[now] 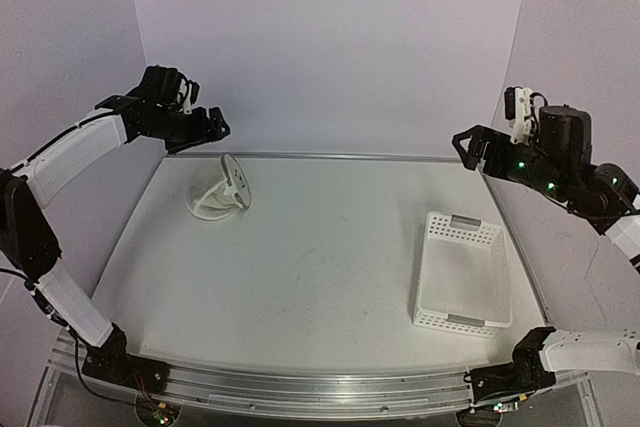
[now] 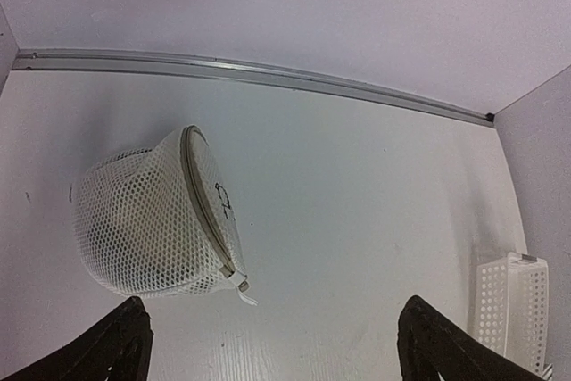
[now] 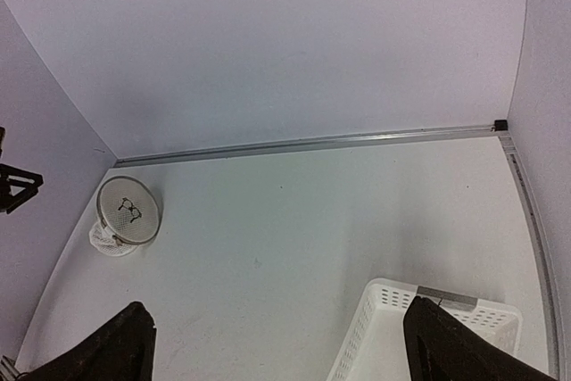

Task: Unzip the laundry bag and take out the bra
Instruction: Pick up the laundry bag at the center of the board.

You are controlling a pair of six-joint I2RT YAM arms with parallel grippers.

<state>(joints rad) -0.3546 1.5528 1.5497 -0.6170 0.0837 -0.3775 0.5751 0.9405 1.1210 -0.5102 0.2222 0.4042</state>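
Laundry bag (image 1: 221, 188) is my target. It sits at the far left of the table (image 1: 320, 267), tipped on its side with its round face turned toward the right. The basket (image 1: 420, 269) lies well apart from it, near right. Both arms hang high at the two sides. The left gripper (image 1: 217, 129) hovers above and in front of the bag with its fingers spread wide. The right gripper (image 1: 466, 145) is also spread wide and holds nothing, well away from the bag. Smallest of all is the white zip pull (image 2: 241, 286), low on the rim and close to the table.

As I judge it, the bag is light and nothing pins it down. A tug on the zip by one gripper alone would likely drag or roll it rather than open it. The pull is tiny and low, so a descent could miss it or jab the table.

My left wrist view shows the rim edge-on, with the zip and pull, which the other views do not resolve. My right wrist view meets the round face head-on and shows its black bra outline. I cannot make out the bra through the mesh.
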